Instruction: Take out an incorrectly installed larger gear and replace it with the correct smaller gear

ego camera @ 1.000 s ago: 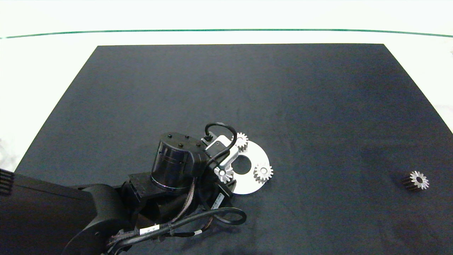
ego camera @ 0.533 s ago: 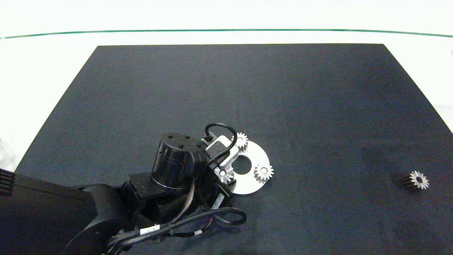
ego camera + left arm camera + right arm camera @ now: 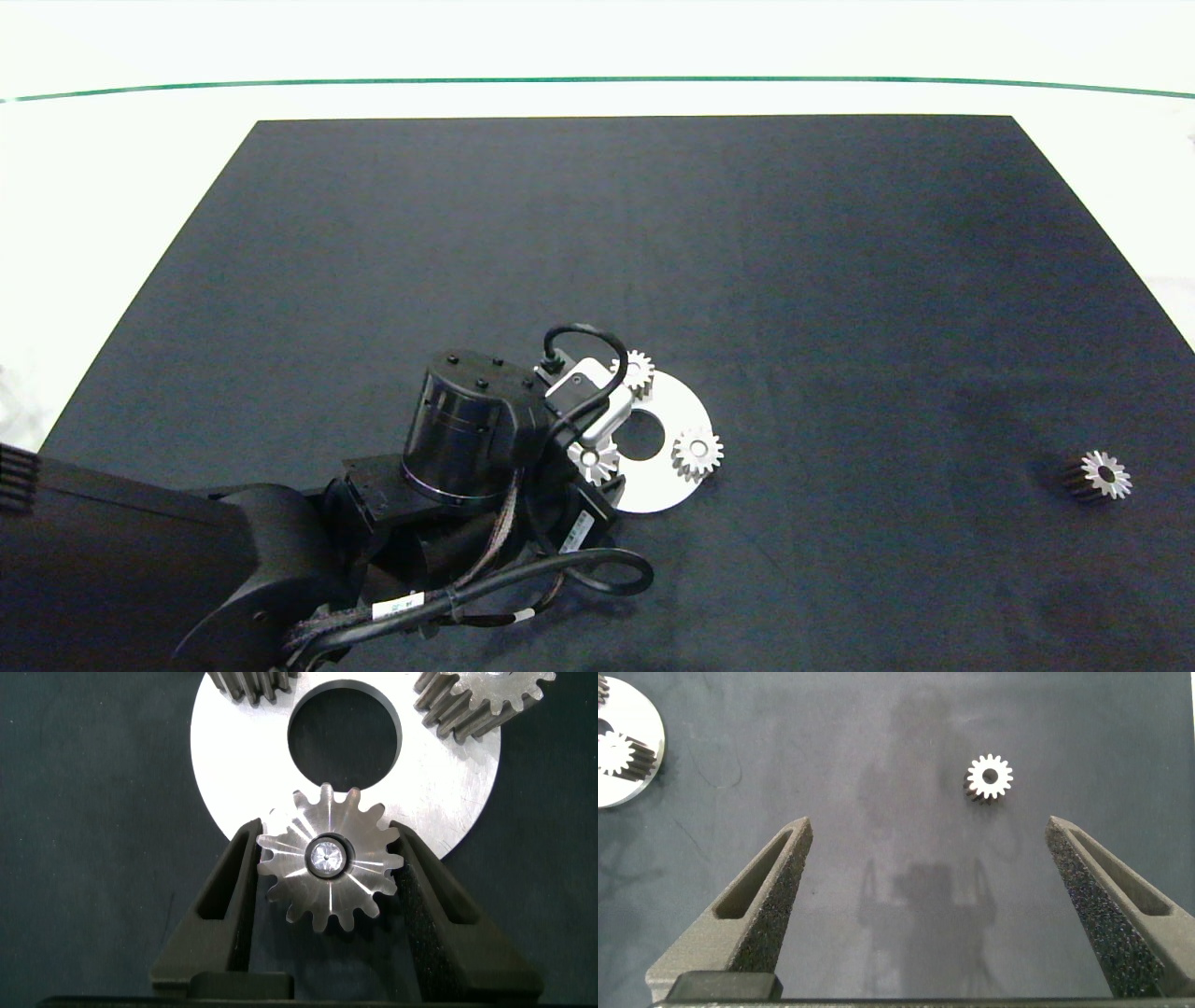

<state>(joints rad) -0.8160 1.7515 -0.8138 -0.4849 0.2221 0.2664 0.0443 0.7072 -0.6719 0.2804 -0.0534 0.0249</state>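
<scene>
A round white plate (image 3: 646, 487) lies on the black mat and carries three small gears on pins. My left gripper (image 3: 597, 446) reaches over the plate's near left side. Its fingers (image 3: 238, 873) press both flanks of the smaller gear (image 3: 360, 873), which sits on a shiny pin close to the plate's (image 3: 234, 756) centre hole. The larger gear (image 3: 1116, 478), star-toothed with a round centre hole, lies loose at the mat's far right. My right gripper (image 3: 929, 826) hovers open over bare mat, with the larger gear (image 3: 979, 777) ahead of its fingers, and is outside the head view.
Two other small gears (image 3: 637, 371) (image 3: 696, 452) stay on the plate, also seen as gear edges (image 3: 248, 683) (image 3: 481, 700) in the left wrist view. The black mat (image 3: 653, 233) is bordered by white table. The left arm's body and cables cover the mat's near left corner.
The left gripper and the plate with its gears have crept slightly to the right. The loose gear at the far right has not moved.
</scene>
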